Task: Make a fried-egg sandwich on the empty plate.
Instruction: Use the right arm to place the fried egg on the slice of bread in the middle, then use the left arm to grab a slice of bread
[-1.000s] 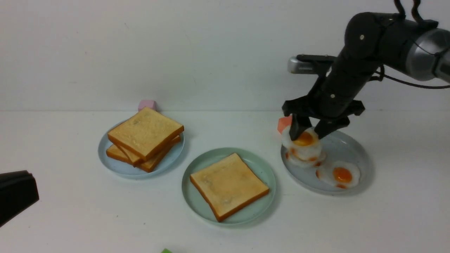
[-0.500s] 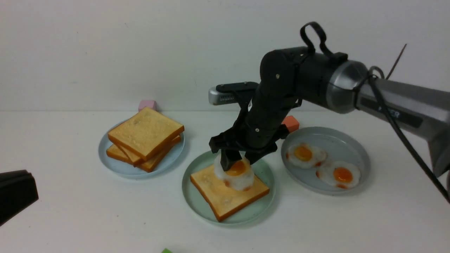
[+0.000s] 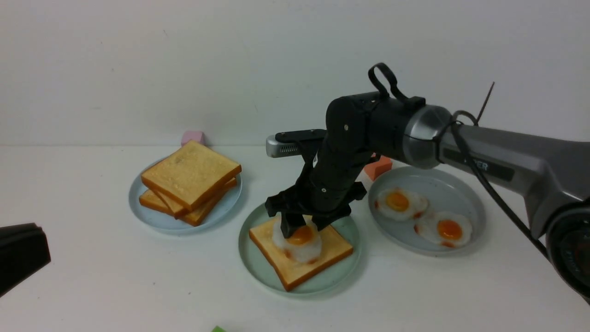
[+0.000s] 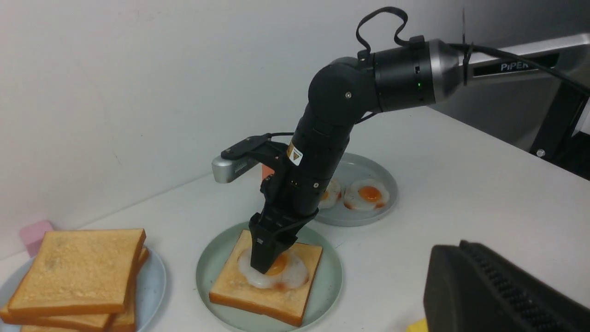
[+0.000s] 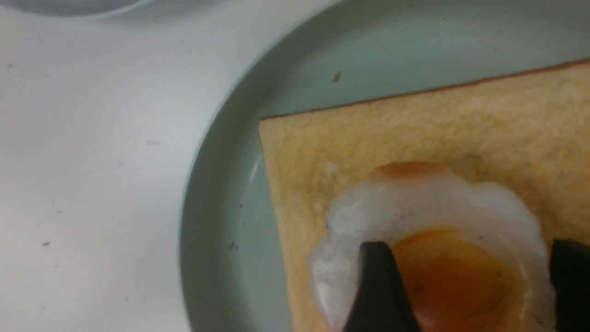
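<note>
Reads as egg placement on the bottom slice; seeing fried egg (image 3: 302,249) down on toast slice (image 3: 332,246) in mint-green plate (image 3: 253,258), mid-table toward the near edge, roughly central on the bread; gripped by right tool (image 3: 302,228), clamped across the yolk dome, fingers (image 5: 378,286) fairly wide apart, one each side, tips down on the white; cannot tell about tip contact with the toast; to finish cleanly: open fully before any lift, then retract straight up, no sideways drag, else likely to skid the egg or shove the slice across the plate; watch for the rubbery-looking white clinging to a finger; lift slowly, confirm release; aim to leave egg flat and inside the crust line for a level seat under the top slice; expect that slice to come from toast stack (image 3: 191,175) on pale blue plate (image 3: 147,216) toward the left edge; ignore spare eggs (image 3: 398,203) on grey plate (image 3: 461,193) toward the right edge; left tool (image 3: 20,253): closed, nothing seen in it, parked high near the near-left corner, well apart from all plates
</note>
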Controlling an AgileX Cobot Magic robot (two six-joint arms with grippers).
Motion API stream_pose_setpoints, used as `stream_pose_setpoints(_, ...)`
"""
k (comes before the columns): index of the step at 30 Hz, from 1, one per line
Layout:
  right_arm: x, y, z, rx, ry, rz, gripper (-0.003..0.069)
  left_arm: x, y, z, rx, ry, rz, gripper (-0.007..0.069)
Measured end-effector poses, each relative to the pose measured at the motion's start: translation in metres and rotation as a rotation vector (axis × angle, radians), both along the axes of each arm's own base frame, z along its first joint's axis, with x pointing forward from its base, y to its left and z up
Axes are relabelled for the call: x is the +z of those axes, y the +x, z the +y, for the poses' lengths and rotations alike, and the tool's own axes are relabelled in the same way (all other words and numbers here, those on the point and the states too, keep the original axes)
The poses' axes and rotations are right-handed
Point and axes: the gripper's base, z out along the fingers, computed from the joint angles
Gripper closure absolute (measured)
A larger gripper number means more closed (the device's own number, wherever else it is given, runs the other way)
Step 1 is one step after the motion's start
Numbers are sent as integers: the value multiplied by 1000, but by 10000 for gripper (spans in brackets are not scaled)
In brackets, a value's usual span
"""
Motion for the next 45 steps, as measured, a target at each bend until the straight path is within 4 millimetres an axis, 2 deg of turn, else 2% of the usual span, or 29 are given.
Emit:
stream_pose_setpoints(7,0,4,-2,4,-21,-47,203,0,0,0,0,-1,1,620)
stream_pose_setpoints(18,2,1,-2,5,-20,-21,114,0,0,0,-1,1,3,614)
stream_pose_setpoints(21,18,-2,-4,8,-8,-39,106,-3,0,0,0,20,25,612)
stream_pose_setpoints(22,18,-2,-4,8,-9,-37,106,-3,0,0,0,23,28,611)
stream_pose_setpoints(24,48,-13,-10,22,-7,-35,118,-8,2,-2,2,64,74,610)
stream_pose_setpoints(27,79,-28,-20,45,-32,-22,162,-17,10,-9,4,138,158,610)
stream_pose_setpoints(28,102,-40,-28,60,-53,-22,204,-24,16,-15,3,188,219,610)
stream_pose_setpoints(31,139,-60,-44,69,-79,-59,318,-37,30,-30,-5,266,335,610)
stream_pose_setpoints(33,151,-68,-52,62,-90,-88,373,-43,39,-39,-6,300,382,613)
stream_pose_setpoints(34,161,-80,-63,53,-110,-111,455,-50,49,-49,0,325,434,630)
stream_pose_setpoints(36,173,-98,-77,33,-127,-130,537,-54,64,-63,13,342,489,638)
stream_pose_setpoints(37,177,-101,-80,29,-127,-142,545,-56,69,-67,15,353,505,638)
stream_pose_setpoints(39,186,-126,-99,-2,-140,-154,626,-55,89,-86,18,379,537,638)
stream_pose_setpoints(40,187,-128,-100,-5,-138,-155,631,-55,91,-88,18,381,539,638)
stream_pose_setpoints(41,196,-147,-114,-27,-130,-172,658,-55,107,-102,20,407,558,638)
stream_pose_setpoints(42,194,-147,-114,-28,-135,-167,659,-57,111,-105,22,416,567,638)
stream_pose_setpoints(43,199,-168,-128,-47,-127,-177,665,-58,133,-117,44,432,586,638)
stream_pose_setpoints(45,203,-186,-140,-55,-120,-192,665,-57,156,-118,93,418,607,638)
